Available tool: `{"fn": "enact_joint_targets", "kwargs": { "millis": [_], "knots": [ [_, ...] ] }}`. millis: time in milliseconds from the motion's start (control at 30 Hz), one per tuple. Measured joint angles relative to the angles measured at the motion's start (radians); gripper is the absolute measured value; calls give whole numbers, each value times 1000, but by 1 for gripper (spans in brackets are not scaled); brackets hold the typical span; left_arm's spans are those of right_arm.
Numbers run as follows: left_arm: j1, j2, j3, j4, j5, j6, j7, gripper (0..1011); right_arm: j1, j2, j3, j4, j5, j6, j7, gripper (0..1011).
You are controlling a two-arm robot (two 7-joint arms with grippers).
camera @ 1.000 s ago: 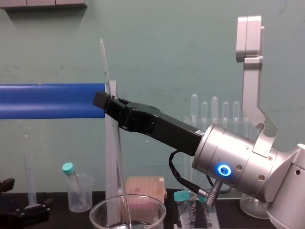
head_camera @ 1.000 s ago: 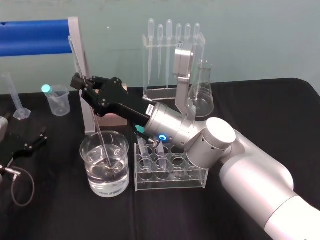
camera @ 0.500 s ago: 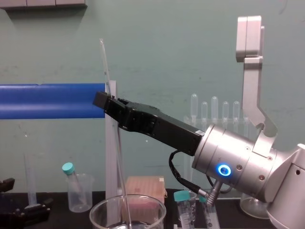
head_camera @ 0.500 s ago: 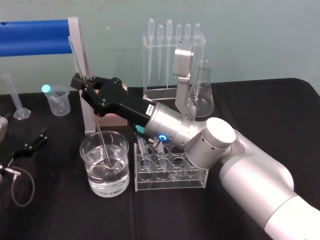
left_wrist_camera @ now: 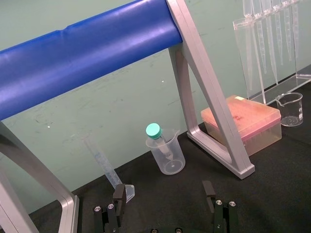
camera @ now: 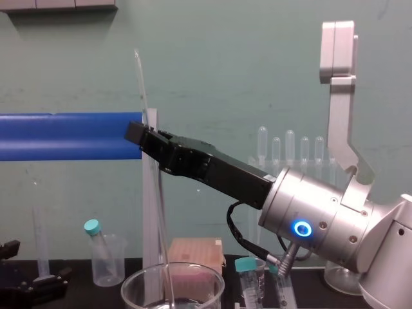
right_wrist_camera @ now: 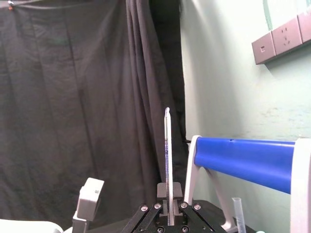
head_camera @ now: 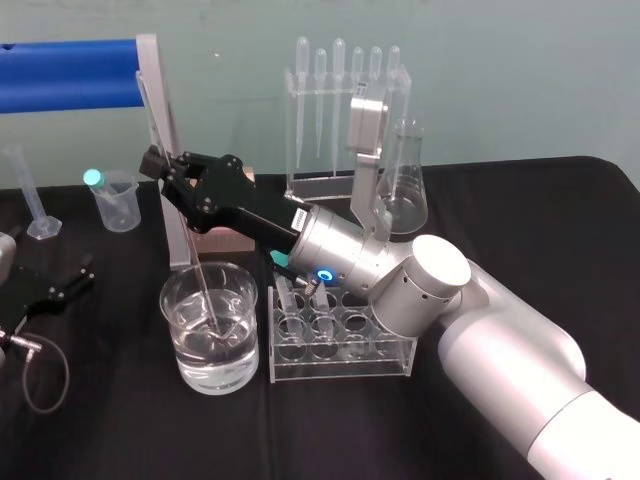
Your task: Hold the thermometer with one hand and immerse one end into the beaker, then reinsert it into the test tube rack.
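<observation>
In the head view we see our right gripper [head_camera: 160, 168] clenched on the thermometer [head_camera: 205, 290], whose lower end is dipped in the beaker [head_camera: 240, 370]. In the left wrist view, our parked left gripper [left_wrist_camera: 164, 190] has its fingers spread. In the chest view, the thermometer leans slightly above the beaker.

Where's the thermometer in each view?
Head view: thermometer slants from right hand into the beaker, left of centre.
Chest view: thermometer near-upright, left of centre.
Right wrist view: thermometer mid-frame, clamped in right hand.
Left wrist view: left hand facing the blue bar.
Shared landmark: blue bar.
</observation>
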Motion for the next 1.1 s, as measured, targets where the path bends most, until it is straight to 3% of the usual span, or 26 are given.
{"fn": "enact_joint_targets", "kwargs": {
  "millis": [267, 533, 733, 833, 900, 1100],
  "knots": [
    [0, 0, 0, 0, 0, 0, 0, 1008, 10, -6, 12, -4, 37, -18, 48, 58],
    [0, 0, 0, 0, 0, 0, 0, 1008, 19, 18, 40, -89, 58, -44, 50, 58],
    [0, 0, 0, 0, 0, 0, 0, 1008, 13, 50, 85, -179, 87, -76, 32, 58],
    [0, 0, 0, 0, 0, 0, 0, 1008, 1, 68, 108, -220, 95, -92, 13, 58],
    [0, 0, 0, 0, 0, 0, 0, 1008, -37, 116, 149, -300, 82, -109, -49, 58],
    [0, 0, 0, 0, 0, 0, 0, 1008, -129, 182, 219, -402, 52, -122, -153, 58]
  ]
}}
